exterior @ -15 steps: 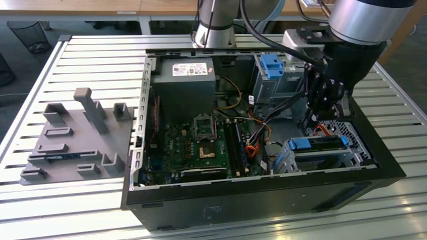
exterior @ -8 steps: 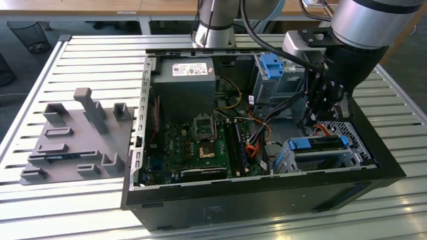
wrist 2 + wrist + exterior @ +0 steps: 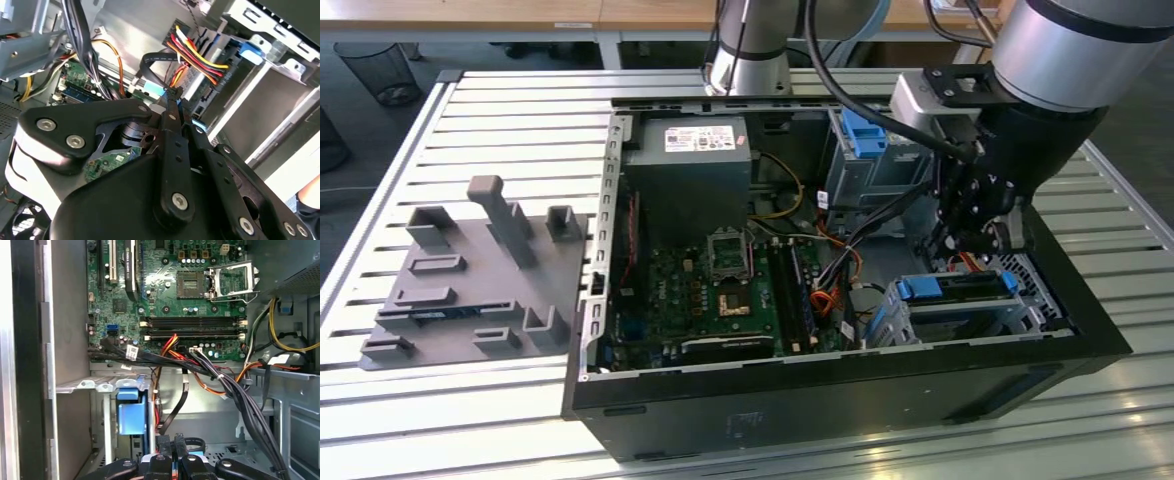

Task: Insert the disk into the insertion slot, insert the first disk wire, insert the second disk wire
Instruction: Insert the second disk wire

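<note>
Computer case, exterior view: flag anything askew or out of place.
Nothing looks damaged. The computer case lies open on its side, loose cables sprawl across the motherboard, and the gripper reaches down beside the blue-handled drive cage.

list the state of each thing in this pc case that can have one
disk: seated in its cage, blue carrier end showing
insertion slot: filled by the disk
claw: shut on a black wire connector
CPU socket: empty, retention frame open
computer case: side panel off, lying flat
</note>
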You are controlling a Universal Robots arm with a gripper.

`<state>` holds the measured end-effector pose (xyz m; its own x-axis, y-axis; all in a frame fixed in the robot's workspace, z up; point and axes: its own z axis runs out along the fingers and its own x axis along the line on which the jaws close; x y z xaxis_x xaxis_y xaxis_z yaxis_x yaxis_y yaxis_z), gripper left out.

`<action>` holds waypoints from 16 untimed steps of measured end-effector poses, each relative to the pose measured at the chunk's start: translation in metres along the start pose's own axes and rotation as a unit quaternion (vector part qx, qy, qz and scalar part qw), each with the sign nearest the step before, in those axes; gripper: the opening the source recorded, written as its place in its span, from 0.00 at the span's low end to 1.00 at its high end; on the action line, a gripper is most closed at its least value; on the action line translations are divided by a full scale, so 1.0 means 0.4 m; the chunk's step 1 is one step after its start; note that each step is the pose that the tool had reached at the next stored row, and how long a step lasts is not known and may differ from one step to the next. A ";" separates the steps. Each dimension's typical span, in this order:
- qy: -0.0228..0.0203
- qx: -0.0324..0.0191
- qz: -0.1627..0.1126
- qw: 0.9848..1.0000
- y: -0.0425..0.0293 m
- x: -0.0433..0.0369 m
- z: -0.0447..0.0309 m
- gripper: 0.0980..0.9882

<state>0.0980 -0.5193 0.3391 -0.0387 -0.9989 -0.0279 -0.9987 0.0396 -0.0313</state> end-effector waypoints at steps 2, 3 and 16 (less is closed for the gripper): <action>-0.001 0.000 0.000 1.000 0.000 0.009 0.000 0.06; -0.002 0.000 0.000 1.000 0.000 0.014 0.000 0.06; -0.021 -0.001 0.001 1.000 -0.002 0.054 0.000 0.06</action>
<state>0.0979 -0.5407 0.3384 -0.0387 -0.9968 -0.0697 -0.9987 0.0409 -0.0295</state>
